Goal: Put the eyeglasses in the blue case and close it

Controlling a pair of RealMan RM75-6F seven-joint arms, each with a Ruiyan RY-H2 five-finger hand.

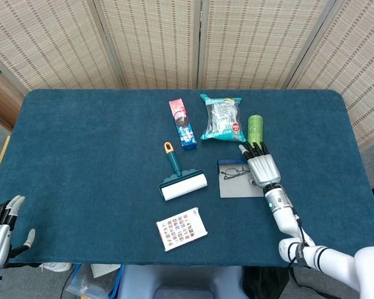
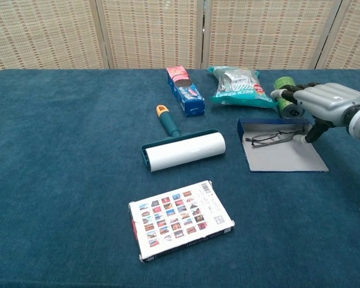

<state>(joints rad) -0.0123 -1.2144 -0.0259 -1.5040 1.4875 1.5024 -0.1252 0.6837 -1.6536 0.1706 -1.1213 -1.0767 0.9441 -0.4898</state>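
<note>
The blue case (image 2: 282, 150) lies open on the table right of centre, grey lining up, its blue shell (image 2: 265, 126) at the far edge. The eyeglasses (image 2: 271, 138) lie inside it along the far edge, also visible in the head view as eyeglasses (image 1: 235, 173) in the case (image 1: 237, 184). My right hand (image 2: 321, 102) hovers just right of the case with its fingers apart and nothing in it; the thumb points down near the glasses' right end. In the head view the right hand (image 1: 262, 166) sits at the case's right edge. My left hand (image 1: 1, 229) hangs open off the table's front left corner.
A lint roller (image 2: 181, 147) lies left of the case. A picture-covered box (image 2: 180, 219) sits near the front. At the back are a red and blue carton (image 2: 185, 91), a teal snack bag (image 2: 237, 86) and a green can (image 2: 284, 96) just behind my right hand.
</note>
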